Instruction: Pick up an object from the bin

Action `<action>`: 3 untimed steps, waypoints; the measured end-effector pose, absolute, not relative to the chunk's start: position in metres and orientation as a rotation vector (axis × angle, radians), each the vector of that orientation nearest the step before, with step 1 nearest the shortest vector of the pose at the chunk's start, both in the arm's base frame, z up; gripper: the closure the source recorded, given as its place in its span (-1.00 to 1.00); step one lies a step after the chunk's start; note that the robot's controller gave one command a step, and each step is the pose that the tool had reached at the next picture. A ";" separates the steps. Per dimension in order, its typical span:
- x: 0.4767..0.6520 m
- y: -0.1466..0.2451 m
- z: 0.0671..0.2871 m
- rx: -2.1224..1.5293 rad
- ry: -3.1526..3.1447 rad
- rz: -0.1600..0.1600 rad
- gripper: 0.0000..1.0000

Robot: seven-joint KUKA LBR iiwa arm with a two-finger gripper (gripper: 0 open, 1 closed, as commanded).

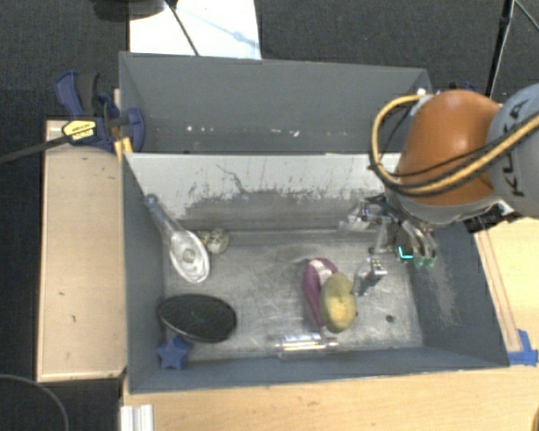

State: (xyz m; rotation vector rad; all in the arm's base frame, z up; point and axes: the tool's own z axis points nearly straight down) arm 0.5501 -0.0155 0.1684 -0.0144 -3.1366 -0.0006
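Note:
My gripper [370, 279] hangs low in the right half of the bin, just right of a yellowish potato-shaped lump [340, 303]. Its tip is beside the lump's upper right edge; whether they touch I cannot tell. A purple, eggplant-like piece [314, 283] lies against the lump's left side. A clear plastic stick [300, 341] rests along the bin's front wall, below both. Nothing shows held in the gripper.
At the left lie a clear plastic spoon [183, 250] with a small round beige thing [217, 239] beside it, a black disc [196, 318] and a blue star [172, 354] in the front left corner. The arm's orange cover and cables hang over the bin's right rim.

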 end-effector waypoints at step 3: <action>0.530 0.023 0.076 0.924 -3.008 0.001 1.00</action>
